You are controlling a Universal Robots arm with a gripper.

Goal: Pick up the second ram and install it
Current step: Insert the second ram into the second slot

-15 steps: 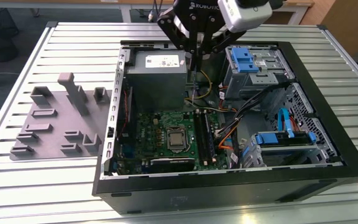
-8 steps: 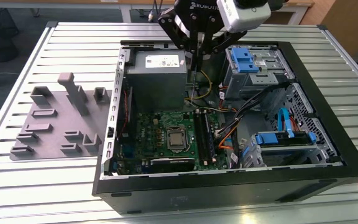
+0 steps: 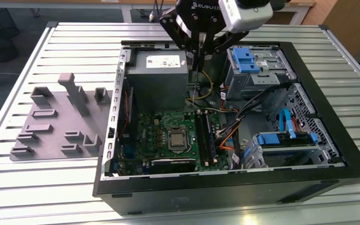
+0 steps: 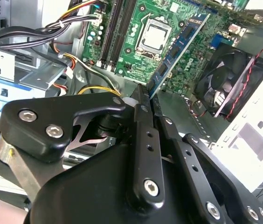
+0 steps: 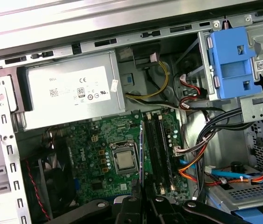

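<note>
1. Exterior view: gripper high over the open case, above the green motherboard; thin ram hanging edge-down from it. Picked up, not yet seated.
2. Second wrist view: matte black jaws pinching the flat blue ram, dark chips along it.
3. First wrist view: ram edge just beside the long black slots, apart.

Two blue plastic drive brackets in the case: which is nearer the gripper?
The far blue plastic bracket, beside the grey power supply; the gripper, shut on the blue ram stick, hangs alongside. The other bracket lies farther off.
</note>
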